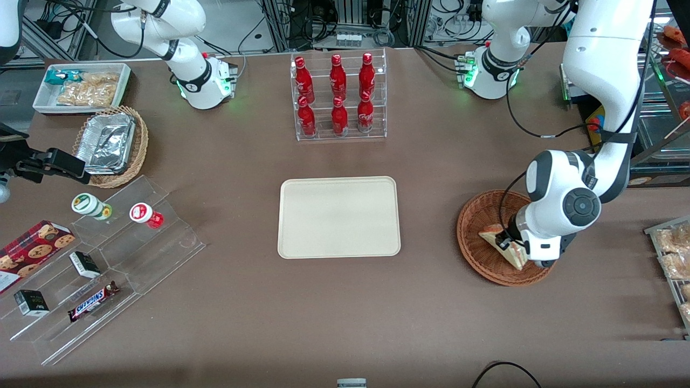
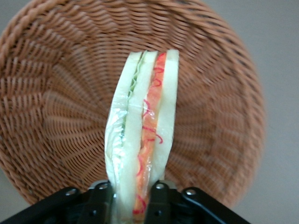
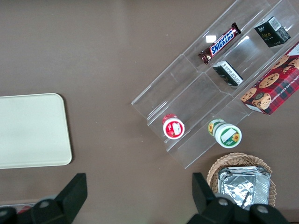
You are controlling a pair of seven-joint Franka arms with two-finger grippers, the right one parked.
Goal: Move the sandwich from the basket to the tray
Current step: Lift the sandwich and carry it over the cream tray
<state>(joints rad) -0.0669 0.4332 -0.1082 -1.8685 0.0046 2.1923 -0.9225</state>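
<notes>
The sandwich (image 1: 504,247) (image 2: 145,135), a wrapped wedge of white bread with red and green filling, is in the round reddish-brown basket (image 1: 477,223) (image 2: 56,116) toward the working arm's end of the table. My gripper (image 1: 512,249) (image 2: 133,200) is down in the basket, its two black fingers pressed on either side of the sandwich. Whether the sandwich still rests on the basket floor I cannot tell. The cream tray (image 1: 338,216) (image 3: 28,130) lies flat at the table's middle with nothing on it.
An acrylic rack of red bottles (image 1: 338,97) stands farther from the camera than the tray. A clear stepped shelf (image 1: 113,264) with snacks, a tan basket of foil trays (image 1: 110,145) and a white snack bin (image 1: 81,86) lie toward the parked arm's end.
</notes>
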